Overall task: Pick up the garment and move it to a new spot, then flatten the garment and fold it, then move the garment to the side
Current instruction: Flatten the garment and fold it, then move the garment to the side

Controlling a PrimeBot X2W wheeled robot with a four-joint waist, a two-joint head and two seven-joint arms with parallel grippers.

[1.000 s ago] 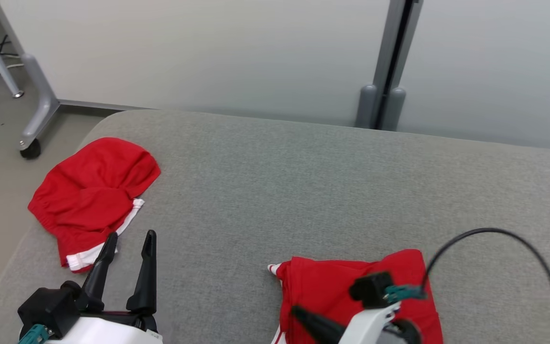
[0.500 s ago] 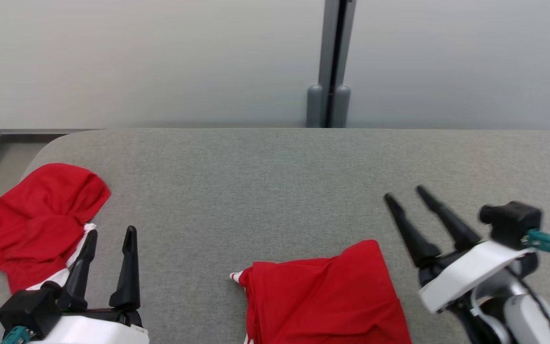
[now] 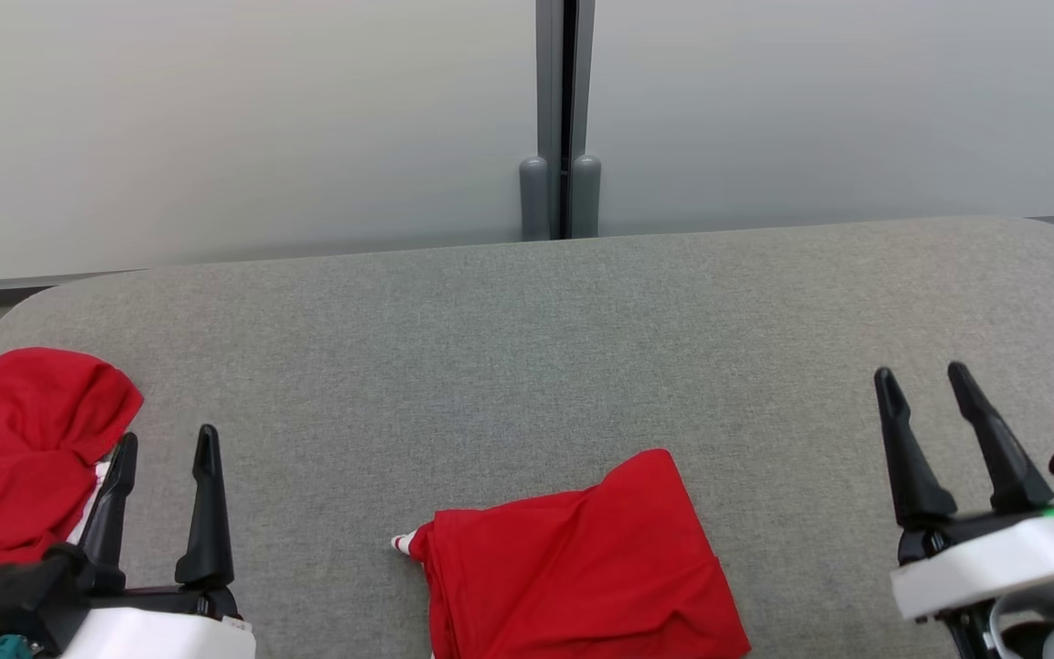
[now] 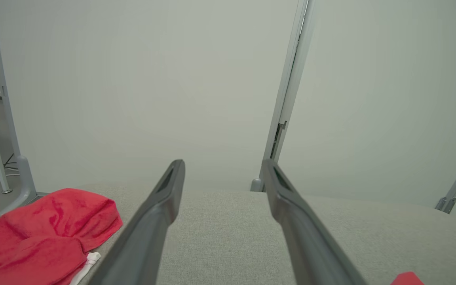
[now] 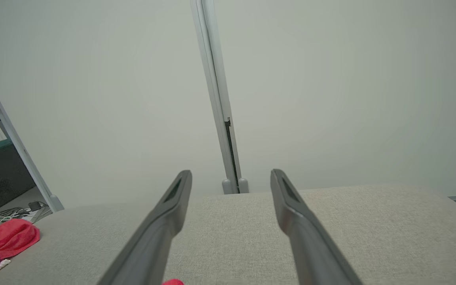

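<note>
A grey fabric-covered surface [image 3: 527,348] is seen from above, backed by pale wall panels [image 3: 216,128] that are joined at a grey post [image 3: 562,119]. A folded red garment [image 3: 573,567] is laid flat at the near edge of the surface, roughly midway between the two arms. A small white tip [image 3: 402,544] is shown at its left corner, and it is touched by neither gripper. The left gripper [image 3: 167,437] is held at the lower left with its two dark fingers spread apart and nothing between them. Just to its left, a crumpled red garment [image 3: 15,458] with white trim [image 4: 87,263] is heaped at the surface's left end. The right gripper [image 3: 921,373] is held at the lower right, well apart from the folded red garment, with its fingers likewise parted and empty.
</note>
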